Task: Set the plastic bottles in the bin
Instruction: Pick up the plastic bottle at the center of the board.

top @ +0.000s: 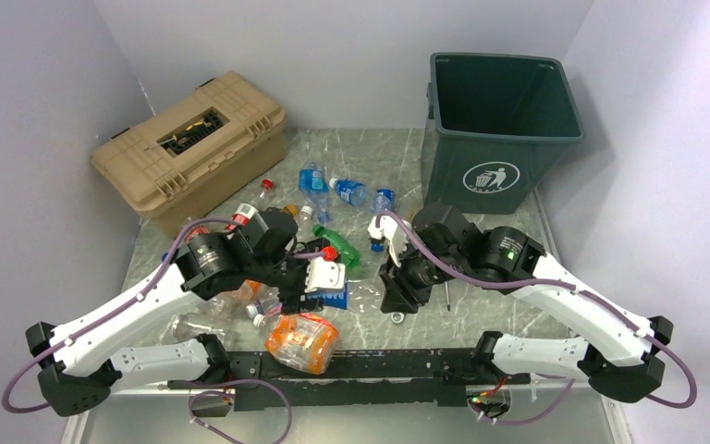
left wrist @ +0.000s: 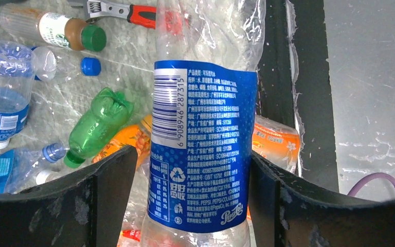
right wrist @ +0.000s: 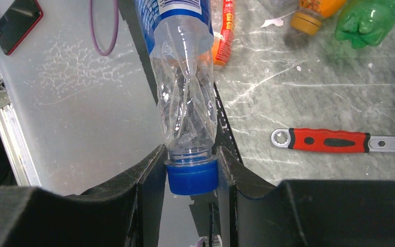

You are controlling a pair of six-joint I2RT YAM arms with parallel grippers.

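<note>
Clenching the blue cap of a crushed bottle with the right gripper — straddling the blue label, unclenched, with the left gripper.

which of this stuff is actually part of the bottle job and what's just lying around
Part of the job: green bin, blue-label bottle, green bottle, orange bottle, loose bottles near the bin.

Just lying about: tan toolbox, red-handled wrench.

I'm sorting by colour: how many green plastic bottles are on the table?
1: a crushed green bottle lies on the table between the left arm and right arm. Others may hide beneath them.
</note>
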